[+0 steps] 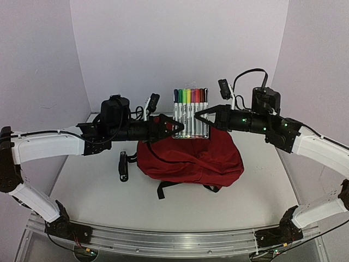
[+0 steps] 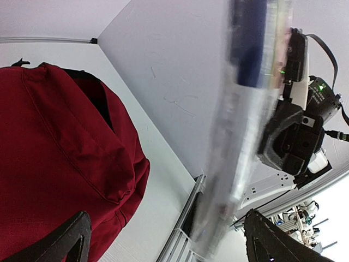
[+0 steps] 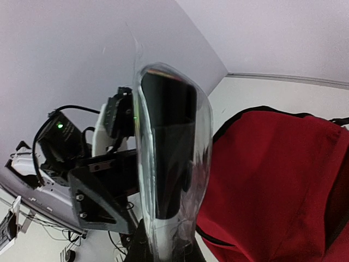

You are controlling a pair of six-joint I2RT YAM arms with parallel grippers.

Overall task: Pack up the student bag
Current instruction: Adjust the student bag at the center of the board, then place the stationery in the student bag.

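Note:
The student bag (image 1: pixel 188 155), dark red with black straps, lies in the middle of the table. Above its back edge hangs a clear pack of coloured markers (image 1: pixel 190 112), upright. My right gripper (image 1: pixel 199 116) is shut on the pack's right side. My left gripper (image 1: pixel 178 128) stands open at the pack's lower left, its jaws spread wide. In the left wrist view the pack (image 2: pixel 245 109) is blurred, passing between the wide fingertips (image 2: pixel 71 240), with the bag (image 2: pixel 54 153) below. In the right wrist view the pack (image 3: pixel 172 153) shows edge-on in the right gripper (image 3: pixel 163 252), beside the bag (image 3: pixel 272 180).
A small black object (image 1: pixel 124 165) lies on the table left of the bag. A black strap (image 1: pixel 163 189) trails from the bag's near side. White walls close the back and sides. A metal rail (image 1: pixel 163 240) runs along the near edge.

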